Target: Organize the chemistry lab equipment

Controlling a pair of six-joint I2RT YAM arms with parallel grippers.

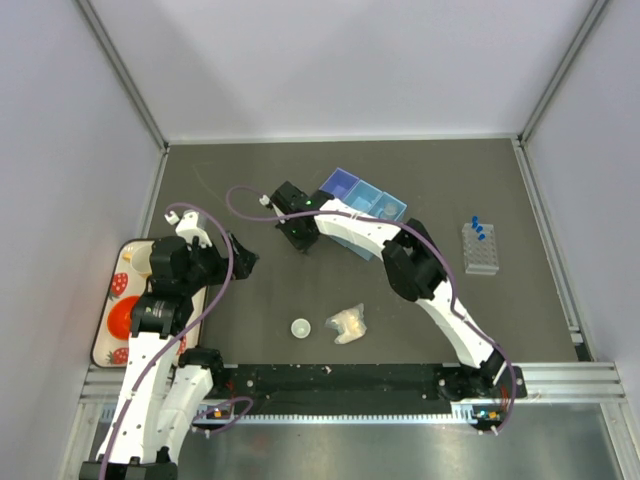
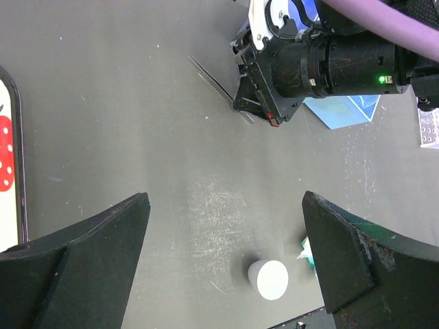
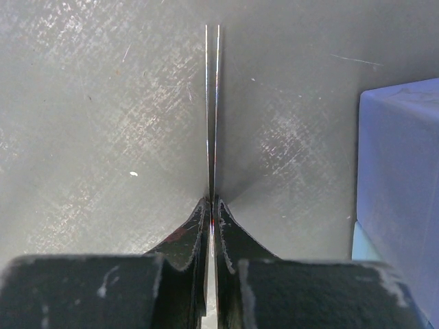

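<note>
A pair of thin metal tweezers (image 3: 212,103) is being clamped in the right jaws, low over the tabletop (image 1: 250,290) at 12 o'clock, beside a blue box (image 1: 365,200). The left jaws are being held wide apart at 9 o'clock. The dish (image 1: 301,327) and packet (image 1: 347,323) are lying at 6 o'clock, the rack (image 1: 479,250) at 3 o'clock. The tweezers risk being bent or dropped if they are pressed against the tabletop.
</note>
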